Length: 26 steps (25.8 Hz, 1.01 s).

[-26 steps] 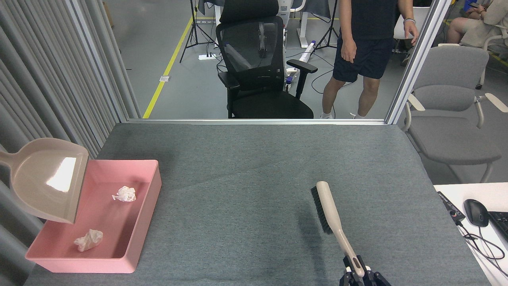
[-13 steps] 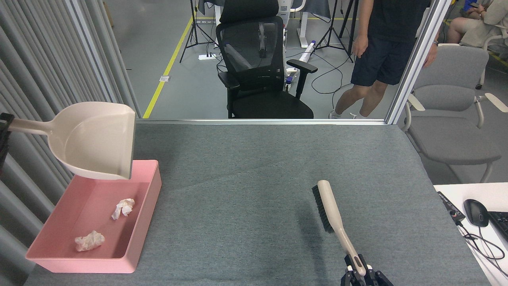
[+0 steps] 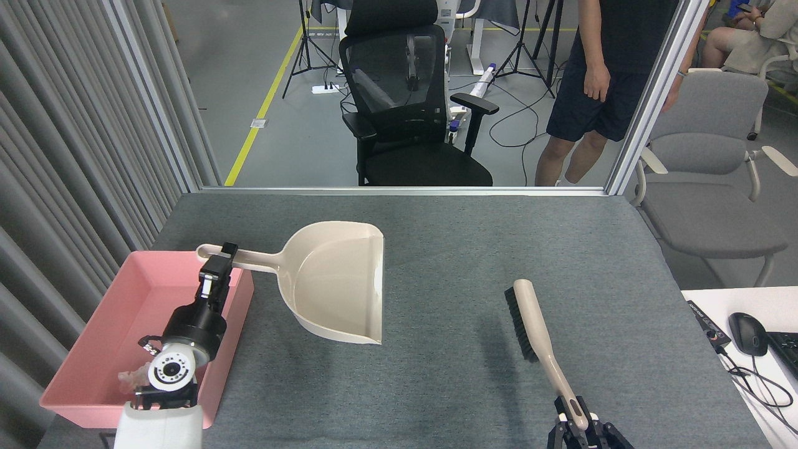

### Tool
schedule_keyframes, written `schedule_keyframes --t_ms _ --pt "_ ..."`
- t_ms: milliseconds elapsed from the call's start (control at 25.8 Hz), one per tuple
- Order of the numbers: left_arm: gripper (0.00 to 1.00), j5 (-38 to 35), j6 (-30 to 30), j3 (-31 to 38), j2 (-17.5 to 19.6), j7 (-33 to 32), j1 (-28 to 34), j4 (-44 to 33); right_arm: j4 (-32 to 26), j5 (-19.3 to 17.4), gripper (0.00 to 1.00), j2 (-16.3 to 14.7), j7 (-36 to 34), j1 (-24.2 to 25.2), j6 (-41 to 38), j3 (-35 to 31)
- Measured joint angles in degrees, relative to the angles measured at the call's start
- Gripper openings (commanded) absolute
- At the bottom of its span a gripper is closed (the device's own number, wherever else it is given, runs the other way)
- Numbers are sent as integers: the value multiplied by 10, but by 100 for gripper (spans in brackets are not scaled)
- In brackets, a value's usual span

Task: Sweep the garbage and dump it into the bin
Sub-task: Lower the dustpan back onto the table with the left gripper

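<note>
The left claw grips the beige plastic dustpan by its handle above the grey tabletop; the right claw clasps the black-bristled brush; a crumpled white tissue wad lies in the shallow pink plastic tray.

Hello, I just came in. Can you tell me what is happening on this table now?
A two-armed robot is cleaning up. Its left hand grips the handle of an empty beige dustpan, held over the grey table beside the pink bin. Its right hand holds a brush by the handle, bristles facing left. One wad of garbage shows in the bin, partly hidden by the arm. No paper shows on the table.
</note>
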Motion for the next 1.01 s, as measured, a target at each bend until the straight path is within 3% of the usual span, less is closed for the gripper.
schedule_keyframes --t_ms 348,1006 --pt "13 -36 -71 3 -49 34 6 100 -1 -1 13 -16 2 -2 3 -5" --pt "15 -41 -146 13 -47 76 16 175 6 4 15 -12 9 -7 18 -2"
